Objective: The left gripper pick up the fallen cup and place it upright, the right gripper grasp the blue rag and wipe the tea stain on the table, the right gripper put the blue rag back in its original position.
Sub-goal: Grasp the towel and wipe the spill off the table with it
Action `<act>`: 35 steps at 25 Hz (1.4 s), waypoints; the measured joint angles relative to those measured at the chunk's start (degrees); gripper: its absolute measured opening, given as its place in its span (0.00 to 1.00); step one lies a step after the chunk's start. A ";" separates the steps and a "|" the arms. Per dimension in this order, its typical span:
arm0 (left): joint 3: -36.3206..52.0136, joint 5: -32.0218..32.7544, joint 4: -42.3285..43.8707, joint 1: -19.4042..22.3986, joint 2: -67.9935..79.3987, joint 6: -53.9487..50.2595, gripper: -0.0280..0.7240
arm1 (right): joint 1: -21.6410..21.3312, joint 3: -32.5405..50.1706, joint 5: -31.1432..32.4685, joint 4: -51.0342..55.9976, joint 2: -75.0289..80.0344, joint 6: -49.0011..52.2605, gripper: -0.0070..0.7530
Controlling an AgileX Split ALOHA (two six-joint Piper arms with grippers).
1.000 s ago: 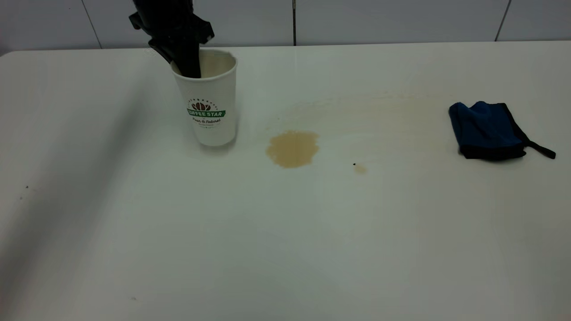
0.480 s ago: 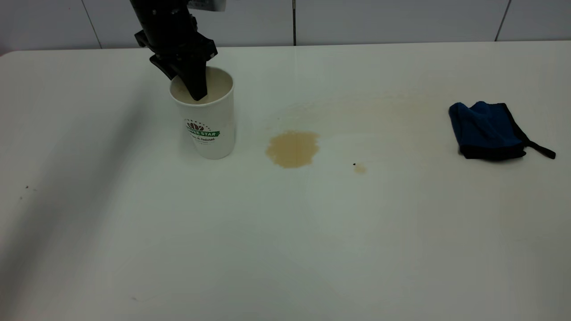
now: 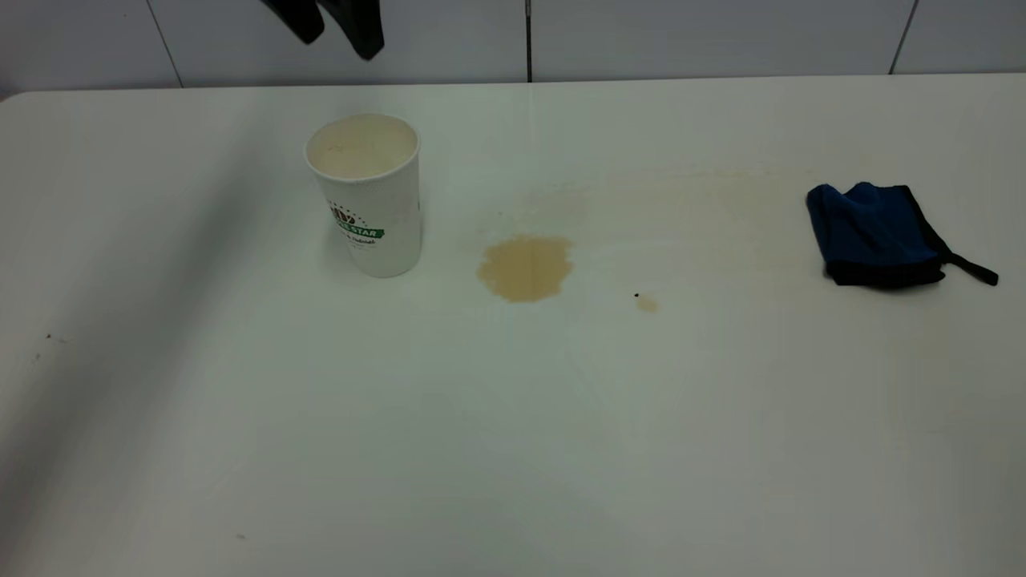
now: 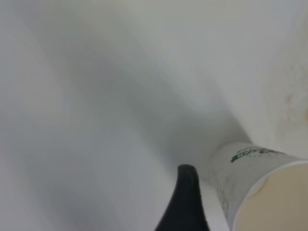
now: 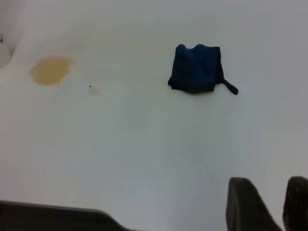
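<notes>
The tall white paper cup (image 3: 365, 195) stands upright; the left pincer (image 3: 330, 22) hangs above, fingers apart. Next, the right pincer (image 5: 269, 204), slightly parted, must grasp the dark blue rag (image 3: 875, 234)

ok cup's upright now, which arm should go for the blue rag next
Right. The blue rag lies at the table's right side, straight in the right wrist view, with the right claw open. The left claw is raised above the cup, far left.
</notes>
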 joint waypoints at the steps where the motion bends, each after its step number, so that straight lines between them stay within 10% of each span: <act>1: -0.05 0.05 -0.30 0.00 -1.20 -0.38 0.95 | 0.00 0.00 0.00 0.00 0.00 0.00 0.32; 11: 2.13 0.05 0.78 0.00 -15.11 -9.00 0.63 | 0.00 0.00 0.00 0.00 0.00 0.00 0.32; 19: 26.10 0.05 3.88 0.00 -38.75 -10.05 0.44 | 0.00 0.00 0.00 0.00 0.00 0.00 0.32; 35: 68.69 0.05 6.46 0.00 -75.64 -15.56 0.41 | 0.00 0.00 0.00 0.00 0.00 0.00 0.32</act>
